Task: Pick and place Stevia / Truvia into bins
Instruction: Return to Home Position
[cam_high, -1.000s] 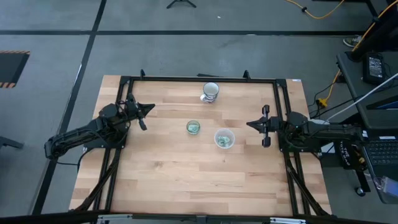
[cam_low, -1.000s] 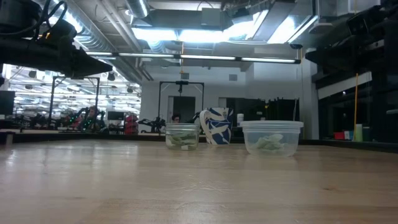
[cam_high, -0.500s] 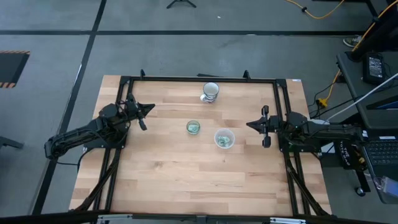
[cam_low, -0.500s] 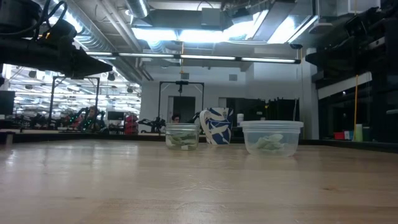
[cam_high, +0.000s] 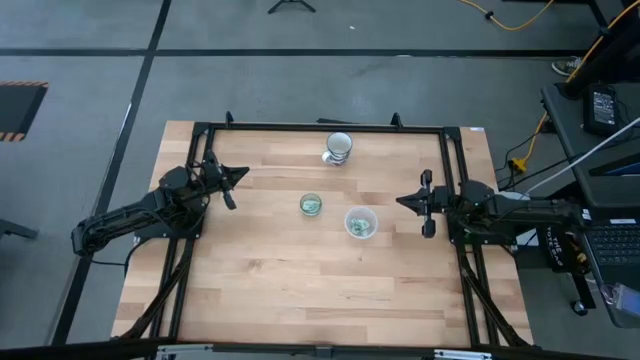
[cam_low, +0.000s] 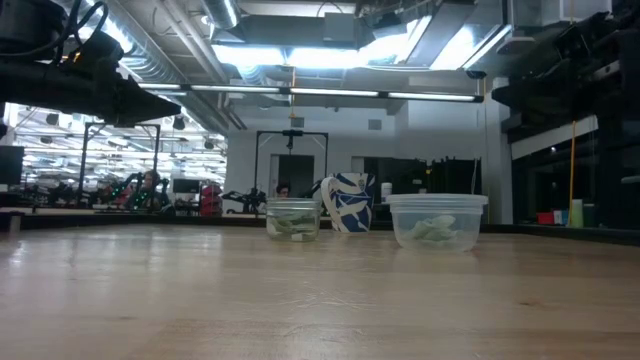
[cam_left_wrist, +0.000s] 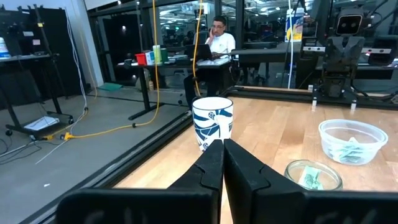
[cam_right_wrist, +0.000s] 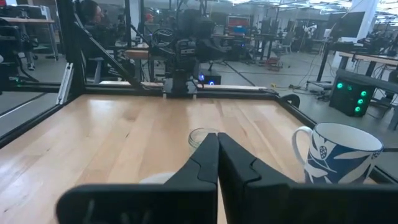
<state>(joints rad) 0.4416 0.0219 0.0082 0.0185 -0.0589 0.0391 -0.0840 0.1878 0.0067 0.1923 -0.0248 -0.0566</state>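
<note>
Light green packets lie inside both bins: the narrow clear glass (cam_high: 311, 205) (cam_low: 293, 220) (cam_left_wrist: 313, 176) and the wider translucent white cup (cam_high: 360, 223) (cam_low: 437, 222) (cam_left_wrist: 352, 140). Both cups stand on their bases mid-table. My left gripper (cam_high: 241, 174) (cam_left_wrist: 222, 149) hovers shut near the table's left edge. My right gripper (cam_high: 401, 200) (cam_right_wrist: 217, 142) hovers shut near the right edge, pointing at the cups. Neither touches anything.
A white mug with blue pattern (cam_high: 339, 147) (cam_low: 346, 203) (cam_left_wrist: 212, 122) (cam_right_wrist: 339, 155) stands near the far edge. A black frame (cam_high: 320, 127) runs round the table. People sit at desks in the room beyond (cam_left_wrist: 219, 38). Bare wood lies toward the near edge (cam_high: 320, 290).
</note>
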